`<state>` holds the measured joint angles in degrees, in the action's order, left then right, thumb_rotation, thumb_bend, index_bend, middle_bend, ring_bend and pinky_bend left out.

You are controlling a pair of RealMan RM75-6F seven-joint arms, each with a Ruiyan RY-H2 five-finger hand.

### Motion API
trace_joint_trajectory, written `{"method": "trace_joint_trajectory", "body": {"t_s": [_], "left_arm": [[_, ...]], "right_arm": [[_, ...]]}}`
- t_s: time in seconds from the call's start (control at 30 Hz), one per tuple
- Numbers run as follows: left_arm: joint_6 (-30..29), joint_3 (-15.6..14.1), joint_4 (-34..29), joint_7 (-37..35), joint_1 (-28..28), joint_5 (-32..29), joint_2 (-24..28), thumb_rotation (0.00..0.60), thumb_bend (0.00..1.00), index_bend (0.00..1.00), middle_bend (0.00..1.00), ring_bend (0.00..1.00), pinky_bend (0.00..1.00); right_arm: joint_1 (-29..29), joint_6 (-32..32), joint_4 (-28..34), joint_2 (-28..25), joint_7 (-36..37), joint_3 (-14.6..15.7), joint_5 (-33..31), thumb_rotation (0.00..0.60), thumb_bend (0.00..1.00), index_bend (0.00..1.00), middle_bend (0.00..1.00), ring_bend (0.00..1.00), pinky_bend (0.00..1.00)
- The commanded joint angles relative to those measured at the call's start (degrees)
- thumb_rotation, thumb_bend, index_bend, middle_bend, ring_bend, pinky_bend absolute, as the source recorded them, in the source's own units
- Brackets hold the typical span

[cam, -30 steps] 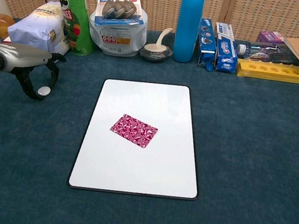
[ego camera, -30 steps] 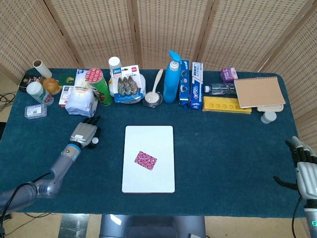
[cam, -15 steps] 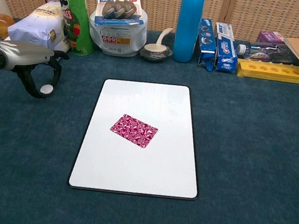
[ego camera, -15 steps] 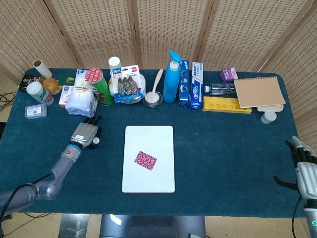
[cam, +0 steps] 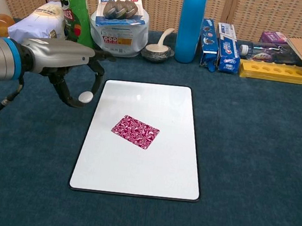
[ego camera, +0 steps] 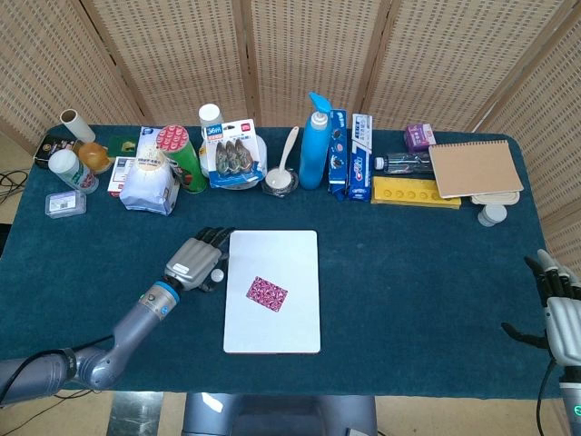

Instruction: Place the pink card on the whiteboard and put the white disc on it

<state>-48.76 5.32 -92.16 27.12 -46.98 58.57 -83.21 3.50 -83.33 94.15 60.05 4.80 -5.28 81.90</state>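
The pink patterned card (ego camera: 267,293) (cam: 135,131) lies flat near the middle of the whiteboard (ego camera: 272,250) (cam: 147,99). My left hand (ego camera: 196,260) (cam: 64,62) hovers just off the board's left edge and pinches the small white disc (ego camera: 217,275) (cam: 86,96) between thumb and a finger, above the cloth. The disc is left of and a little behind the card. My right hand (ego camera: 556,307) stands at the table's far right edge with its fingers spread and nothing in it; the chest view does not show it.
Along the back stand a green chip can (ego camera: 182,156), a white bag (ego camera: 150,184), a packaged tape set (ego camera: 231,154), a bowl with spoon (ego camera: 280,180), a blue bottle (ego camera: 314,143), toothpaste boxes (ego camera: 360,156), a yellow tray (ego camera: 416,193) and a notebook (ego camera: 476,167).
My left hand has carried the white disc to the right, from near the white bag to the whiteboard's left edge. The right hand has stayed put.
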Motion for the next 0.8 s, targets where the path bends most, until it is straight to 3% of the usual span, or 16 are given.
{"method": "trace_joint_trajectory", "body": {"t_s": [0.03,0.33,0.8], "left_arm": [[-1.2,-0.1,-3.2,4.1,-1.6,-0.9,-1.2,0.600,0.26,0.60,0.00,0.00,0.06],[-2.8,-0.5,-4.7,11.2,-4.4,-6.0,-5.7,0.600,0.26,0.60,0.00,0.00,0.06],[-4.7,-0.4,-1.0,17.3,-8.1,-11.1,-12.6,0.600,0.26,0.60,0.00,0.00,0.06]], "right_arm": [[-0.2,-0.4,0.0,-0.2,0.3,-0.1,0.0,0.600,0.00,0.00,0.00,0.00,0.00],[-0.1,-0.2,-0.2,-0.6,1.3,-0.3,-0.1,0.600,0.00,0.00,0.00,0.00,0.00],[0.0,0.3,-0.1,-0.9,1.8,-0.2,-0.2,0.600,0.00,0.00,0.00,0.00,0.00]]}}
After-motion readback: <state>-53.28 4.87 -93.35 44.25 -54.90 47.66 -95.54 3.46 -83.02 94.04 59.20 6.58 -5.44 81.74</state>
